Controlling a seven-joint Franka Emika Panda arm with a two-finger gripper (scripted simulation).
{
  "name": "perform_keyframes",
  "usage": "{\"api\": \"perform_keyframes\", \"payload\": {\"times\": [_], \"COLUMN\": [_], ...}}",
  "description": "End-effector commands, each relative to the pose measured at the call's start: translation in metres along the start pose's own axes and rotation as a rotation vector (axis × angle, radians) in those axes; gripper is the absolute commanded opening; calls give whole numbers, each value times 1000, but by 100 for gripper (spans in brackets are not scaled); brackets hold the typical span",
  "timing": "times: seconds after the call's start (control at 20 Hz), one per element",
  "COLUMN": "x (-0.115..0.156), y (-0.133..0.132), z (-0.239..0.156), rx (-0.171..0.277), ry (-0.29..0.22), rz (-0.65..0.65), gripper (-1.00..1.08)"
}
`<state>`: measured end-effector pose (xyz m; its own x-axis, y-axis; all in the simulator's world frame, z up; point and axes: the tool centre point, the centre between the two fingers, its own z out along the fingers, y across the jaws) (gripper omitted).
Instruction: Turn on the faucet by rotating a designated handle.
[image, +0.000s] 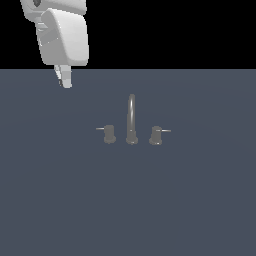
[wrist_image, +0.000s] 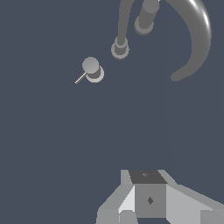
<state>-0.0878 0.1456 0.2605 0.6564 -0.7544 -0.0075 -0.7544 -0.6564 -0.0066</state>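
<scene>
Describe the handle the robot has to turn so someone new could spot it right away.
Find the tall arched spout in the middle of the grey surface. Two squat knobs flank it; the handle is the one on the exterior view's left. Its thin rod points left, away from the spout; its twin knob's points right.

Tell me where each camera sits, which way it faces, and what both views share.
Exterior view: off the arm, looking across the grey floor at the faucet; the gripper hangs at that view's upper left.
Wrist view: on the wrist, looking down at the handle, the spout and the other knob; the gripper fills the near edge.
Shared: handle, spout, twin knob and gripper.
</scene>
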Motion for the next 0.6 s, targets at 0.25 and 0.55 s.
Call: {"api": "perform_keyframes", "payload": {"times": [0.25, 0.55], "x": [18, 37], "y": [-28, -50], "z": [34, 63], "rx": [2, 1], "ry": [0, 3], "rz": [134, 245], "gripper": [-100, -100]}}
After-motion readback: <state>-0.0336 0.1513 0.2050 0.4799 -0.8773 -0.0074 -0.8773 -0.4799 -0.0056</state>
